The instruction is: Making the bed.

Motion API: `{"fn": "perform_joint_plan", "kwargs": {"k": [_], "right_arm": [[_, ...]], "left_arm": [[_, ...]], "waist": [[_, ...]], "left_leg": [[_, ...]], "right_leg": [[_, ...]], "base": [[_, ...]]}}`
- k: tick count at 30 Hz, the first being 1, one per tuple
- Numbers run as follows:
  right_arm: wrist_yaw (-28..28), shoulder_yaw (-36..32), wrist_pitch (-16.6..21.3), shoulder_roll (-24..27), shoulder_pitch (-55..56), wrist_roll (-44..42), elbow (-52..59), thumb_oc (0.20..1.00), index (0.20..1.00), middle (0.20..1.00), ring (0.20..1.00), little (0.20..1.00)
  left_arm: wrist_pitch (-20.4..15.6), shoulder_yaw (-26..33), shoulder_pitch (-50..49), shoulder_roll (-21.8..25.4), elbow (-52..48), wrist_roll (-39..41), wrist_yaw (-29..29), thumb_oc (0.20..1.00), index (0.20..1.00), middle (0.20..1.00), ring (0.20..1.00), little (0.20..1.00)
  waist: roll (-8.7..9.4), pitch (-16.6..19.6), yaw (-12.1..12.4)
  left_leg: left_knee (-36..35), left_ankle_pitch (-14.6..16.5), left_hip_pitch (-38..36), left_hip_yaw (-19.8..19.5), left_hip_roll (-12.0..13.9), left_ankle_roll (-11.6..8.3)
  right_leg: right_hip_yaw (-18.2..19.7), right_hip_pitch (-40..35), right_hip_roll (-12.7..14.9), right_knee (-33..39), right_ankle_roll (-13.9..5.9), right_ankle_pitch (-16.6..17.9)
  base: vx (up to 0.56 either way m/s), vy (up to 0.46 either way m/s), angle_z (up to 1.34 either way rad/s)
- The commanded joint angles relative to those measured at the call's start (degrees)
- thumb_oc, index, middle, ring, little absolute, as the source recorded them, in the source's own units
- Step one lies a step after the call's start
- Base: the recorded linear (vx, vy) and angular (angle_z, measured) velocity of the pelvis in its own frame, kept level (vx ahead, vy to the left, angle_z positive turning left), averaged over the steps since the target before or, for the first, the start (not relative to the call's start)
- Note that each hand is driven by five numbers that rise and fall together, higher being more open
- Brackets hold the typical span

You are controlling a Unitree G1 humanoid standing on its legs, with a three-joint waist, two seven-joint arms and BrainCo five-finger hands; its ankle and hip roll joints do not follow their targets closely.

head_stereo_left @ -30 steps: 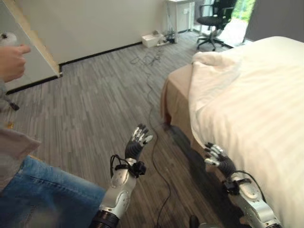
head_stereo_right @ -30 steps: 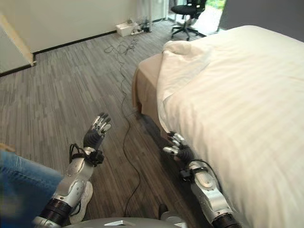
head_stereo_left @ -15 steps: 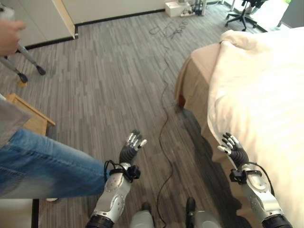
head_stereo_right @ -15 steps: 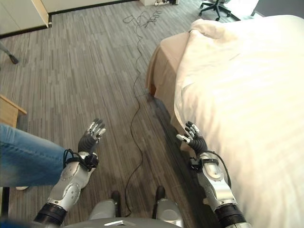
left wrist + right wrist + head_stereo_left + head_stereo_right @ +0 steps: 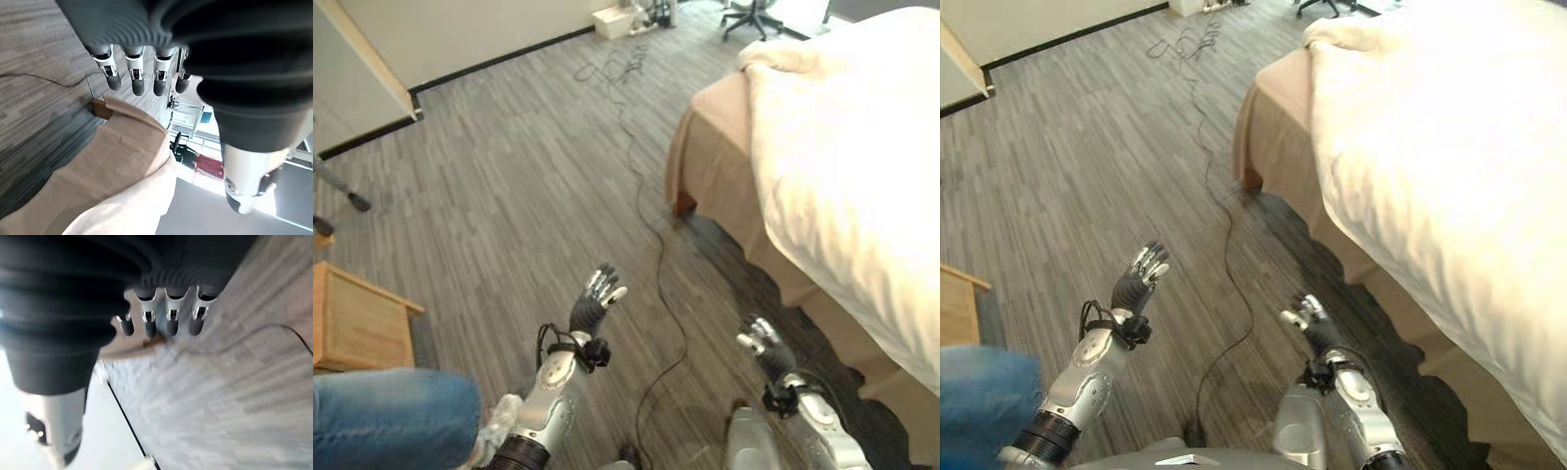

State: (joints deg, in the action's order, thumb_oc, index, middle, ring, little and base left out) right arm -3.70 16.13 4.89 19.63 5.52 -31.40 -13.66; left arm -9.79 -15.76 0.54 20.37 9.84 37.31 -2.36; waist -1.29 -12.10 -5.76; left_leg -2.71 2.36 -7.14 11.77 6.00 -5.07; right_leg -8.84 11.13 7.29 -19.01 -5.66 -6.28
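The bed (image 5: 724, 166) stands at the right, its tan base showing under a white striped duvet (image 5: 852, 147) that hangs over the near side and is bunched at the far corner. My left hand (image 5: 592, 305) is raised over the floor well left of the bed, fingers straight and holding nothing. My right hand (image 5: 764, 345) hovers low over the floor just short of the bed's side, fingers relaxed and holding nothing. The left wrist view looks past straight fingers (image 5: 137, 78) at the bed's corner (image 5: 117, 142).
A black cable (image 5: 656, 255) runs along the grey plank floor (image 5: 509, 196) toward the far wall. A wooden stand (image 5: 357, 318) sits at the left, with a person's jeans-clad leg (image 5: 382, 421) in front of it. An office chair (image 5: 754, 12) stands beyond the bed.
The camera has swung, shifting the whole scene. My right hand has come away from the duvet's edge and now sits lower over the floor. The person's raised hand has gone from view.
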Motion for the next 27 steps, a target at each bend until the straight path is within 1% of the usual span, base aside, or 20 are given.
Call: {"fn": "perform_joint_plan", "kwargs": {"k": [1, 2, 3, 4, 5, 7, 9, 11, 13, 17, 18, 19, 20, 21, 22, 23, 24, 25, 26, 27], "right_arm": [[-0.7, 0.49, 2.66, 2.18, -2.37, 0.28, 3.8, 1.0, 1.0, 1.0, 1.0, 1.0], [-0.6, 0.81, 2.61, 2.59, -3.21, 0.37, 3.41, 1.0, 1.0, 1.0, 1.0, 1.0], [-0.26, 1.11, 2.65, 2.91, -3.92, 0.68, 3.66, 1.0, 1.0, 1.0, 1.0, 1.0], [0.25, 1.15, 2.84, 2.9, -4.02, 0.39, 5.16, 1.0, 1.0, 1.0, 1.0, 1.0], [0.25, 1.15, 2.82, 2.91, -3.99, 0.39, 5.19, 1.0, 1.0, 1.0, 1.0, 1.0], [0.05, 1.09, 2.39, 3.08, -3.21, 1.88, 4.46, 1.0, 1.0, 1.0, 1.0, 1.0], [0.17, 1.07, 2.12, 2.97, -2.75, 2.15, 4.21, 1.0, 1.0, 1.0, 1.0, 1.0], [-0.63, 1.59, 1.9, 3.22, -2.44, 2.27, 4.7, 1.0, 1.0, 1.0, 1.0, 1.0], [-0.77, 1.86, 1.77, 4.2, -2.07, 5.2, 5.21, 1.0, 1.0, 1.0, 1.0, 1.0], [-0.24, 1.13, 1.89, 4.03, -1.75, 4.03, 5.11, 1.0, 1.0, 1.0, 1.0, 1.0], [-0.17, 1.0, 1.99, 3.93, -1.86, 3.82, 4.95, 1.0, 1.0, 1.0, 1.0, 1.0], [0.07, 0.77, 2.66, 3.98, -2.35, 2.67, 4.75, 1.0, 1.0, 1.0, 1.0, 1.0], [0.06, 0.76, 2.68, 3.97, -2.4, 2.66, 4.72, 1.0, 1.0, 1.0, 1.0, 1.0], [0.19, 0.51, 3.34, 4.55, -2.79, 2.28, 4.37, 1.0, 1.0, 1.0, 1.0, 1.0], [0.41, 0.54, 3.19, 4.92, -2.85, 2.91, 4.36, 1.0, 1.0, 1.0, 1.0, 1.0], [0.41, 0.5, 3.18, 4.9, -2.87, 2.92, 4.36, 1.0, 1.0, 1.0, 1.0, 1.0], [0.75, 0.49, 3.0, 5.33, -3.17, 3.82, 4.16, 1.0, 1.0, 1.0, 1.0, 1.0], [0.89, 0.14, 3.15, 5.44, -3.29, 4.07, 4.51, 1.0, 1.0, 1.0, 1.0, 1.0], [0.89, 0.12, 3.13, 5.45, -3.25, 4.06, 4.55, 1.0, 1.0, 1.0, 1.0, 1.0], [0.54, -0.31, 3.41, 5.6, -2.66, 4.62, 4.67, 1.0, 1.0, 1.0, 1.0, 1.0]], "left_arm": [[-3.51, 2.63, 0.89, -0.21, -1.63, -0.92, 0.58, 1.0, 1.0, 1.0, 1.0, 1.0], [-3.57, 2.51, 0.8, -0.37, -1.11, -1.16, 0.51, 1.0, 1.0, 1.0, 1.0, 1.0], [-3.76, 2.43, 0.9, -0.35, -1.2, -1.09, -0.02, 1.0, 1.0, 1.0, 1.0, 1.0], [-3.9, 2.53, 0.23, -0.68, -1.94, 0.66, -0.45, 1.0, 1.0, 1.0, 1.0, 1.0], [-3.89, 2.53, 0.21, -0.67, -1.96, 0.67, -0.44, 1.0, 1.0, 1.0, 1.0, 1.0], [-2.78, 1.47, -0.68, -1.13, -1.4, 0.4, 0.58, 1.0, 1.0, 1.0, 1.0, 1.0], [-2.4, 1.42, -1.5, -0.92, -1.33, -0.32, 0.84, 1.0, 1.0, 1.0, 1.0, 1.0], [-2.25, 1.55, -1.85, -1.14, -1.79, 0.85, 0.88, 1.0, 1.0, 1.0, 1.0, 1.0], [-1.93, 1.65, -2.22, -1.26, -1.94, 1.1, 1.27, 1.0, 1.0, 1.0, 1.0, 1.0], [-2.07, 1.52, -1.67, -1.38, -1.99, 0.6, 0.46, 1.0, 1.0, 1.0, 1.0, 1.0], [-2.15, 1.57, -1.29, -1.32, -2.1, 0.35, 0.39, 1.0, 1.0, 1.0, 1.0, 1.0], [-2.7, 1.71, -0.23, -0.93, -2.46, -0.02, 0.27, 1.0, 1.0, 1.0, 1.0, 1.0], [-2.7, 1.72, -0.19, -0.91, -2.44, -0.02, 0.27, 1.0, 1.0, 1.0, 1.0, 1.0], [-3.23, 1.29, 1.96, -0.89, -2.26, -0.69, -0.14, 1.0, 1.0, 1.0, 1.0, 1.0], [-3.42, 0.89, 2.44, -0.79, -2.33, -1.0, -0.37, 1.0, 1.0, 1.0, 1.0, 1.0], [-3.43, 0.86, 2.51, -0.79, -2.31, -1.01, -0.39, 1.0, 1.0, 1.0, 1.0, 1.0], [-3.72, 0.9, 3.3, -0.92, -2.08, -0.63, -0.73, 1.0, 1.0, 1.0, 1.0, 1.0], [-4.01, 1.22, 3.82, -1.4, -1.88, 0.23, -0.68, 1.0, 1.0, 1.0, 1.0, 1.0], [-4.02, 1.2, 3.81, -1.39, -1.87, 0.23, -0.67, 1.0, 1.0, 1.0, 1.0, 1.0], [-4.12, 1.4, 3.5, -1.09, -1.72, -0.12, -0.39, 1.0, 1.0, 1.0, 1.0, 1.0]], "waist": [[2.4, 2.82, -0.05], [2.7, 3.0, 0.02], [2.79, 3.06, 0.41], [2.78, 3.25, 1.3], [2.78, 3.23, 1.29], [2.83, 3.87, 1.21], [2.8, 4.4, 1.25], [2.8, 4.6, 1.29], [2.73, 4.8, 1.3], [2.87, 4.73, 1.06], [3.17, 4.63, 1.05], [4.41, 3.26, 1.27], [4.32, 3.4, 1.17], [4.68, 1.08, 1.72], [5.06, 0.08, 2.75], [4.97, -0.04, 2.64], [5.08, -0.02, 2.86], [5.27, 0.65, 3.21], [5.38, 0.56, 3.36], [4.55, 1.73, 3.84]], "left_leg": [[-0.91, -3.11, 4.42, -5.22, -4.96, 4.53], [-1.1, -3.09, 4.34, -5.33, -5.14, 4.54], [-0.99, -3.12, 4.46, -5.64, -5.18, 4.61], [-0.97, -3.05, 4.07, -5.38, -5.43, 5.01], [-0.98, -3.05, 4.03, -5.4, -5.43, 5.01], [-1.23, -3.02, 3.76, -5.5, -5.7, 5.15], [-1.37, -2.9, 3.32, -5.32, -5.79, 5.23], [-1.4, -2.83, 3.01, -5.48, -5.79, 5.26], [-1.49, -2.7, 2.63, -5.91, -5.81, 5.26], [-0.9, -2.3, 2.44, -6.08, -5.64, 5.06], [1.19, -1.63, 3.13, -6.16, -5.38, 4.82], [12.51, -1.81, 8.09, -6.37, -4.57, 3.61], [13.31, -1.45, 8.73, -6.51, -4.43, 3.57], [25.62, -6.43, 15.07, -7.01, -3.18, 1.37], [29.37, -8.44, 17.51, -9.26, -4.85, 1.12], [29.79, -8.26, 17.67, -9.46, -4.79, 1.09], [27.31, -7.54, 19.51, -9.09, -5.33, 1.55], [21.03, -6.15, 21.23, -7.57, -4.96, 2.43], [20.88, -6.12, 20.95, -7.38, -5.03, 2.47], [13.03, -7.77, 20.9, -8.21, -3.79, 2.71]], "right_leg": [[4.79, -6.79, -5.88, 11.74, -0.34, 4.79], [7.05, -7.31, -7.11, 12.7, -0.43, 5.45], [7.45, -7.29, -7.41, 13.16, -0.44, 5.85], [5.18, -8.14, -6.36, 14.35, -0.14, 6.14], [5.16, -8.21, -6.36, 14.39, -0.14, 6.16], [5.88, -9.25, -6.73, 15.87, 0.08, 6.02], [5.69, -10.21, -6.55, 16.49, 0.26, 6.03], [5.47, -10.6, -6.49, 16.52, 0.35, 5.86], [5.24, -11.13, -6.35, 16.6, 0.45, 5.48], [5.15, -11.48, -6.28, 16.66, 0.7, 5.15], [5.22, -11.54, -6.2, 16.69, 0.84, 5.01], [5.76, -11.69, -5.82, 16.33, 1.92, 4.5], [5.64, -11.43, -5.92, 16.26, 1.96, 4.5], [5.77, -12.41, -6.36, 15.63, 3.63, 3.85], [6.06, -13.57, -6.0, 15.74, 3.94, 3.47], [5.89, -13.67, -6.09, 15.73, 3.96, 3.42], [5.96, -14.27, -5.65, 16.24, 3.68, 3.3], [6.89, -16.22, -5.22, 17.86, 2.81, 2.85], [7.03, -16.41, -5.1, 17.96, 2.76, 2.82], [8.43, -17.68, -5.63, 18.96, 2.02, 1.79]], "base": [[-0.03, 0.013, -0.08], [-0.02, 0.004, 0.04], [0.01, -0.004, 0.04], [0.02, -0.005, -0.05], [0.03, 0.003, -0.12], [0.04, 0.001, -0.03], [0.06, -0.004, 0.1], [0.05, -0.011, 0.06], [0.05, -0.015, 0.05], [0.03, -0.024, 0.09], [-0.04, -0.09, 0.04], [-0.06, -0.081, 0.0], [-0.11, -0.127, 0.04], [-0.06, -0.074, 0.12], [-0.06, -0.072, 0.47], [0.05, 0.005, 0.41], [0.22, 0.052, 0.12], [0.23, 0.054, -0.21], [0.39, 0.141, -0.36], [0.22, 0.1, -0.25]]}}
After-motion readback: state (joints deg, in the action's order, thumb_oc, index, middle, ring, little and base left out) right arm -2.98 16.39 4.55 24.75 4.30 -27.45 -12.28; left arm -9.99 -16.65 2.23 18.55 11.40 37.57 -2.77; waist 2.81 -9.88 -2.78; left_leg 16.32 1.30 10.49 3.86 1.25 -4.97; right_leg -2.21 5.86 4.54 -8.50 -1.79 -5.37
